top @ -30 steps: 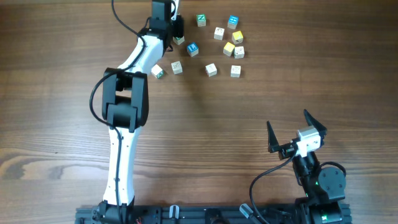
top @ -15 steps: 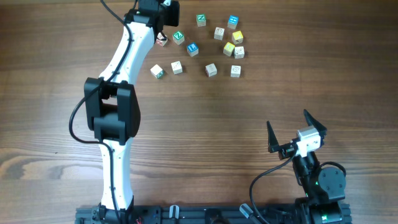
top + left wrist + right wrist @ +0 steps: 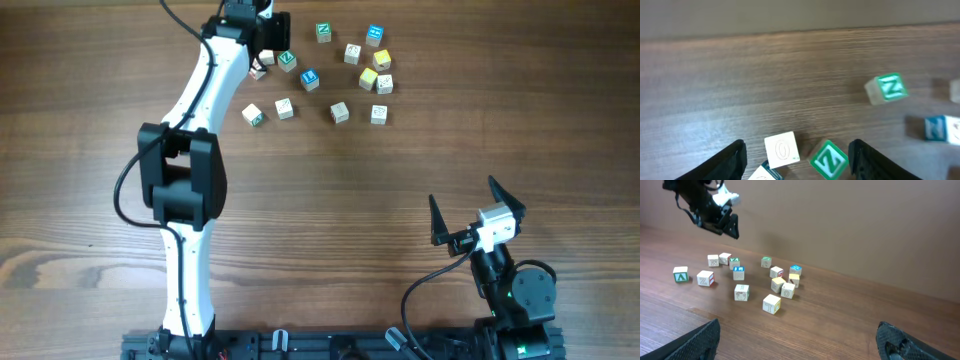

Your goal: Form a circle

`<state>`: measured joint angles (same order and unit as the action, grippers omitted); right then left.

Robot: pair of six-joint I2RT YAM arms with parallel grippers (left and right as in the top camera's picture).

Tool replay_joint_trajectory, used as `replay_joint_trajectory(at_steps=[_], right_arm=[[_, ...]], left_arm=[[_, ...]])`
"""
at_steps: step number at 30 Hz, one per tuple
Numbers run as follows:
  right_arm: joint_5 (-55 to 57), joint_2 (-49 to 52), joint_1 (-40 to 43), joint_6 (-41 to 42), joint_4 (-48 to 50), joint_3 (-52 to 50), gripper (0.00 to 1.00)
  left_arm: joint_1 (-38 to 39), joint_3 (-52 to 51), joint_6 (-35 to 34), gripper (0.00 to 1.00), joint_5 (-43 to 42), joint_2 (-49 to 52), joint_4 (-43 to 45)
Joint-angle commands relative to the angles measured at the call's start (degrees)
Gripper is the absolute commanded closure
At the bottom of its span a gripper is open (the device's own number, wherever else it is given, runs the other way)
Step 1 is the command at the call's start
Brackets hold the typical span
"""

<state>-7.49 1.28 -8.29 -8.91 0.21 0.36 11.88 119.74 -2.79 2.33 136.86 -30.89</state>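
Small wooden letter cubes lie scattered at the table's far side, and no circle shows among them. They include a cream O cube (image 3: 782, 150), a green Z cube (image 3: 828, 160) (image 3: 287, 60), yellow cubes (image 3: 368, 77) and cream cubes (image 3: 340, 111). My left gripper (image 3: 272, 50) (image 3: 800, 160) hovers open over the cluster's left end. The O cube and green Z cube lie between its fingers, touching neither. My right gripper (image 3: 462, 192) (image 3: 800, 345) stands wide open and empty near the front right, far from the cubes.
A green N cube (image 3: 887, 89) and a blue cube (image 3: 940, 127) lie to the right of the left gripper. A third cube (image 3: 762, 172) peeks in at the left wrist view's bottom edge. Two more cubes (image 3: 254, 115) sit at the cluster's near left.
The left arm swung left over the cluster's left end and its jaws widened. A cream cube now lies free beside the green Z cube. The right arm stayed still.
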Motion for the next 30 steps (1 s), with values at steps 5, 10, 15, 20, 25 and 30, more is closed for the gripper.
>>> replay_joint_trajectory(at_steps=[5,10,15,20,25,30], right_arm=[[0.33,-0.31,0.13,0.02,0.22,-0.07,0.00],[0.33,-0.31,0.13,0.02,0.20,-0.07,0.00],[0.33,-0.31,0.13,0.00,0.20,-0.07,0.00],[0.33,-0.31,0.13,0.00,0.22,-0.07,0.00],[0.33,-0.31,0.13,0.02,0.20,-0.07,0.00],[0.33,-0.31,0.13,0.02,0.22,-0.07,0.00]], left_arm=[[-1.16,0.11,-12.94,0.40,2.49,7.10,2.34],[-1.36,0.11,-12.94,0.59,2.49,7.34,3.23],[-1.36,0.11,-12.96,0.64,2.47,7.39,3.32],[-1.07,0.09,-13.14,0.65,2.47,7.63,2.95],[-1.07,0.09,-13.14,0.60,2.47,8.74,2.38],[-1.09,0.09,-13.14,0.55,2.45,8.79,3.85]])
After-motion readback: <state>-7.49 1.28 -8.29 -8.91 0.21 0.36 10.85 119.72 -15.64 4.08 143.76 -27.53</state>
